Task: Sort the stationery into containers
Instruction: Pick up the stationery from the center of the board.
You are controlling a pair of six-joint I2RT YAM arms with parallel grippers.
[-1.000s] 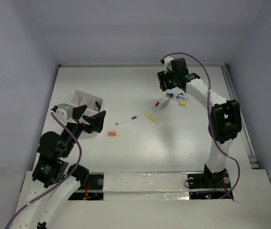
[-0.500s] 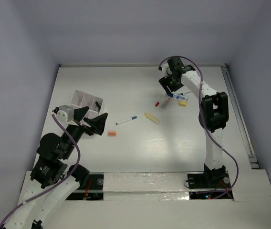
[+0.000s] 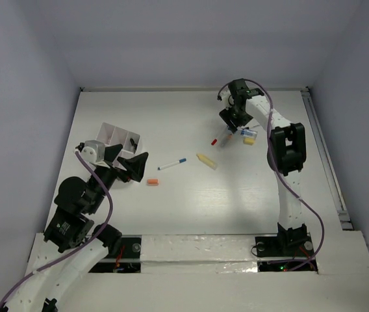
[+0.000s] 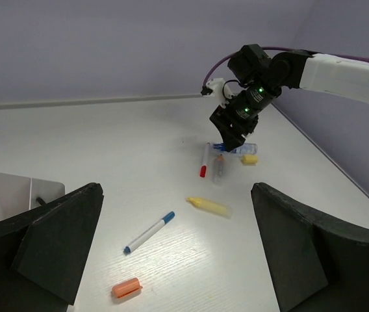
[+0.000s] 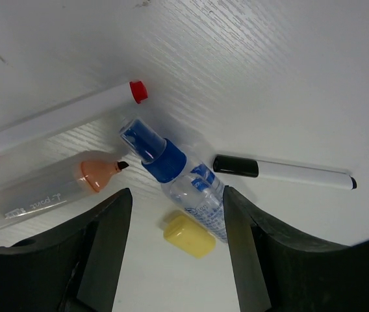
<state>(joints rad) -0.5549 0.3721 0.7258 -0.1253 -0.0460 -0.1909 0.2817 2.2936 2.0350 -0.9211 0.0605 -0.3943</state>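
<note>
black right claw (image 5: 175,193) part-open over blue-capped bottle (image 5: 179,177)

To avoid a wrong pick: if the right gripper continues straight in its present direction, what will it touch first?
Probably the clear bottle with the blue cap, centred ahead of the right gripper; the yellow piece lies close beside it.

We see a white wood-grain table (image 3: 171,208) bearing a white divided plastic box (image 3: 116,135), a blue-capped white pen (image 3: 171,163), an orange stub (image 3: 152,182), a cream tube (image 3: 206,159) and a clear blue-topped bottle (image 5: 184,179).
</note>
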